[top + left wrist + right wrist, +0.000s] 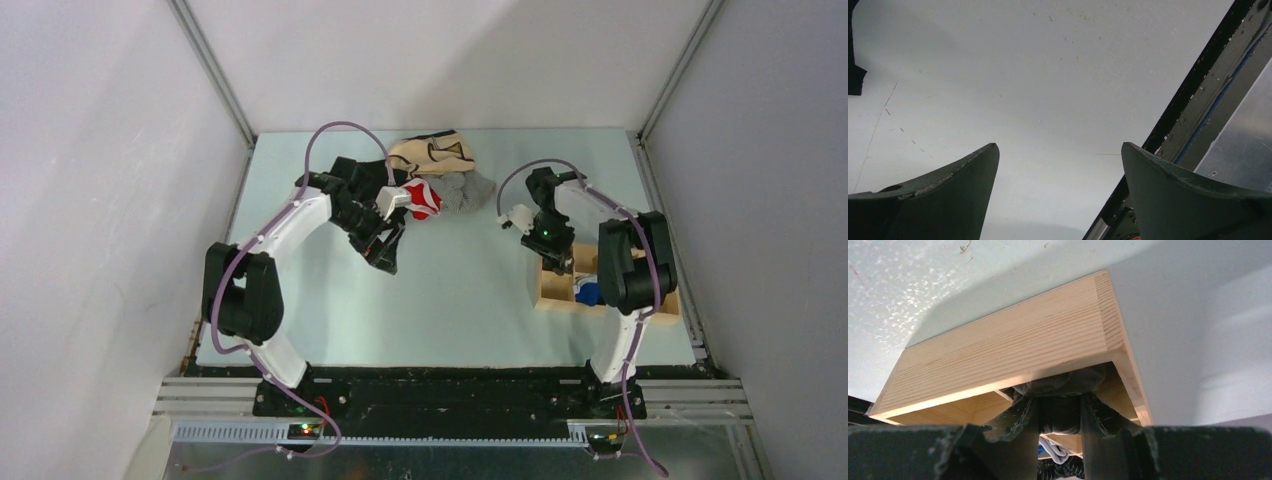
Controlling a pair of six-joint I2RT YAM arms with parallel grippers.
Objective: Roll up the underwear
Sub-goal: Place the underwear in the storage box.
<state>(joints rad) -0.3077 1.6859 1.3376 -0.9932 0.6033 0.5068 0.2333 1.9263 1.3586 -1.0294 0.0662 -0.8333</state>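
Observation:
My right gripper is shut on the underwear, a bunched dark olive-brown roll pinched between its two fingers. It holds the roll inside the back left corner compartment of a wooden box. In the top view the right gripper sits over the left end of the box, and the underwear is hidden beneath it. My left gripper is open and empty above the bare table, left of centre. In the left wrist view its jaws stand wide apart over the pale tabletop.
A pile of garments lies at the back centre: a beige one with dark trim, a grey one, a red and white one and a black one. A blue and white cloth lies in another compartment of the box.

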